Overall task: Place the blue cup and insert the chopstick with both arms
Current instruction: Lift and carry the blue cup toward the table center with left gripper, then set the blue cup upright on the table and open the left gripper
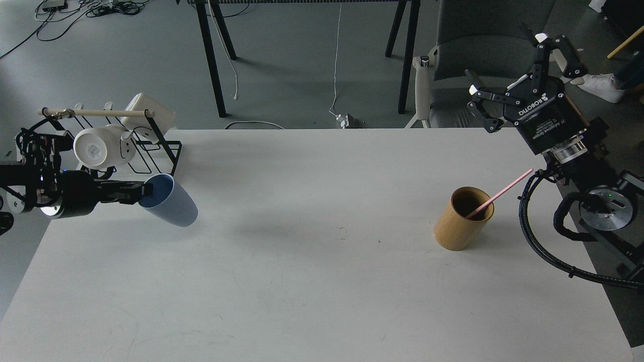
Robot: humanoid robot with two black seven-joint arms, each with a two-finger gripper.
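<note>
The pale blue cup (171, 205) hangs tilted above the white table (322, 281) at the left, its mouth turned toward my left arm. My left gripper (143, 191) is shut on the cup's rim, one finger inside it. The pink chopstick (499, 194) leans in the tan bamboo cylinder (462, 218) at the right, its top end pointing up and right. My right gripper (520, 63) is open and empty, raised beyond the table's far right corner, well above the chopstick.
A black wire rack (151, 151) with a pale wooden rod and white mugs (103, 147) stands at the far left, just behind the cup. A grey chair (478, 55) is behind the table at the right. Black cable loops (548, 251) hang by the right edge.
</note>
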